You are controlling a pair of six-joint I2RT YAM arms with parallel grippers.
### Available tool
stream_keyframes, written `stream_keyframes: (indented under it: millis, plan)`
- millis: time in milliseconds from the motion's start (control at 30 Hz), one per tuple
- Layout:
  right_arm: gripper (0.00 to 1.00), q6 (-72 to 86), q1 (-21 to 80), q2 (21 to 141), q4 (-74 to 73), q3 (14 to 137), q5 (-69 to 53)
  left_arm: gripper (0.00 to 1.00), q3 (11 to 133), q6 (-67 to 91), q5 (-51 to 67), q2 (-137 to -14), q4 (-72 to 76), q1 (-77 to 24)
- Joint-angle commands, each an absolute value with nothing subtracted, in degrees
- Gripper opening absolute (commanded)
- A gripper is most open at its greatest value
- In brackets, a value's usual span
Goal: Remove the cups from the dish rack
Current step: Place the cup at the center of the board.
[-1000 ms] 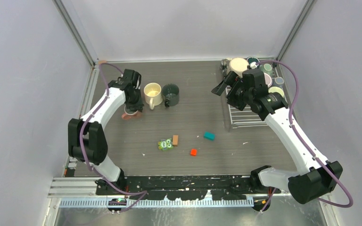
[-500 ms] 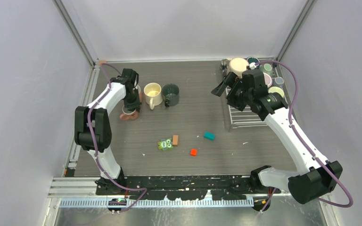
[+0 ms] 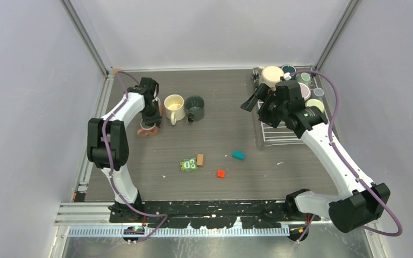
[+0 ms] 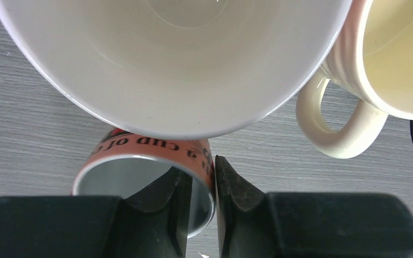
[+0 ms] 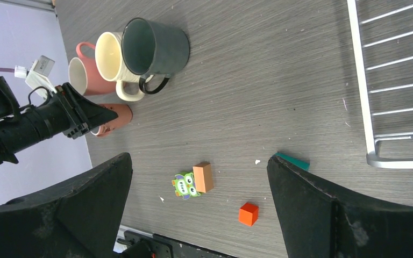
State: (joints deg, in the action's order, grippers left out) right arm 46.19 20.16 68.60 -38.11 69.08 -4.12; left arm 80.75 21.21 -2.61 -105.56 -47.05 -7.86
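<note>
My left gripper (image 3: 149, 124) is shut on the rim of a salmon-pink lettered cup (image 3: 146, 131), one finger inside and one outside (image 4: 200, 167). The cup (image 4: 140, 153) stands upright on the table. Beside it stand a pink cup with a white inside (image 4: 172, 59), a cream cup (image 3: 174, 107) and a dark teal cup (image 3: 195, 107). My right gripper (image 3: 256, 101) is open and empty (image 5: 199, 207) over the left edge of the dish rack (image 3: 282, 137). Several cups stand at the rack's far end: cream (image 3: 271, 75), dark teal (image 3: 287, 69), green (image 3: 304, 78), pale green (image 3: 315, 104).
Small toy blocks lie mid-table: an owl tile with an orange-brown block (image 3: 191, 163), a red cube (image 3: 220, 173) and a teal block (image 3: 239, 155). The near part of the rack (image 5: 392, 107) holds nothing. Enclosure walls stand on all sides.
My left arm's elbow has swung in toward the table while its gripper stays shut on the salmon-pink cup at nearly the same spot. The right arm has barely moved.
</note>
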Motion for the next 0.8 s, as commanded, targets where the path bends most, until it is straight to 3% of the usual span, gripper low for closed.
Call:
stream_keyframes:
  millis: [0, 367, 700, 767]
  plan:
    - [1.00, 45.2, 20.3, 67.7, -36.0, 69.1, -4.4, 0.27, 83.9, 19.9, -3.6, -104.9, -46.2, -7.5]
    - [1.00, 44.9, 20.2, 68.3, -37.4, 70.0, -3.2, 0.57, 85.2, 19.8, -1.3, -98.8, -47.4, -7.5]
    - [1.00, 44.4, 20.3, 70.4, -39.9, 72.9, 1.3, 0.99, 81.7, 20.5, 4.2, -87.0, -46.3, -11.5]
    - [1.00, 44.2, 20.3, 70.8, -40.6, 73.6, 3.4, 1.00, 80.7, 20.6, 4.9, -84.9, -46.0, -13.3]
